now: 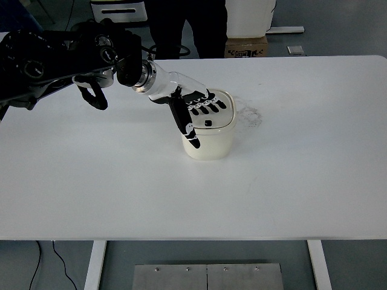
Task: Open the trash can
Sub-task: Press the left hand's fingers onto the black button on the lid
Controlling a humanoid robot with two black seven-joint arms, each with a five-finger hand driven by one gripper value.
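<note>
Trash can (208,142) stands on the white table (290,181), directly beneath the left hand (196,109). Hand lies flat on the closed lid (219,118), fingers extended, thumb down the near wall, grasping nothing. Contents hidden.

A white table (290,181) spans the view on white legs (95,264). Grey floor (338,36) lies beyond, bearing a cardboard box (246,47) (beside a person's dark trousers (187,27)). A black cable (60,266) runs beneath.
</note>
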